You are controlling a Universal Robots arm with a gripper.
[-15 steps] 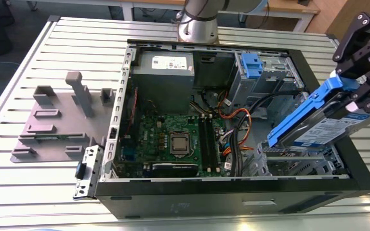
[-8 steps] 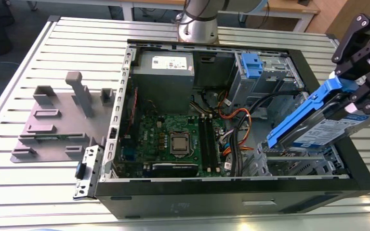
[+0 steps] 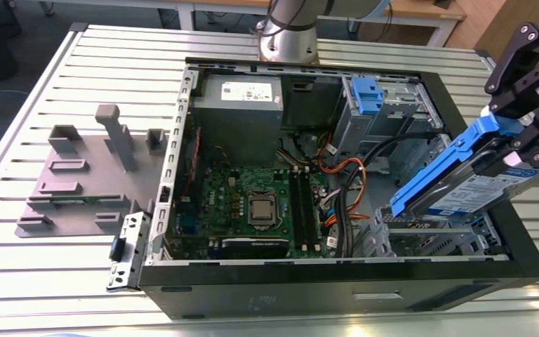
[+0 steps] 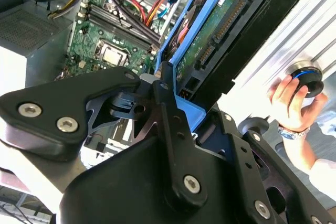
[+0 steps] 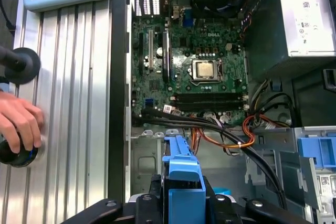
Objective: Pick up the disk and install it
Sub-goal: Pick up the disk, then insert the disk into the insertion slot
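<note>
The disk (image 3: 457,184), a grey drive with a blue-and-white label in a blue plastic bracket, hangs tilted on edge over the right side of the open computer case (image 3: 344,284). My gripper (image 3: 518,151) is shut on its upper end, at the exterior view's right. Just below the disk's lower end sits an empty metal drive cage (image 3: 429,239). In the second wrist view the disk (image 4: 220,19) shows its circuit side and connectors, clamped by the black fingers (image 4: 163,103). The first wrist view shows the blue bracket (image 5: 181,171) edge-on above the cage floor (image 5: 144,161).
Inside the case lie the motherboard (image 3: 250,203), a grey power-supply box (image 3: 239,105), a blue latch (image 3: 367,95) and orange and black cables (image 3: 349,182). A grey fixture (image 3: 82,175) stands on the slatted table left of the case. A person's hand (image 5: 18,121) rests on a knob beside the case.
</note>
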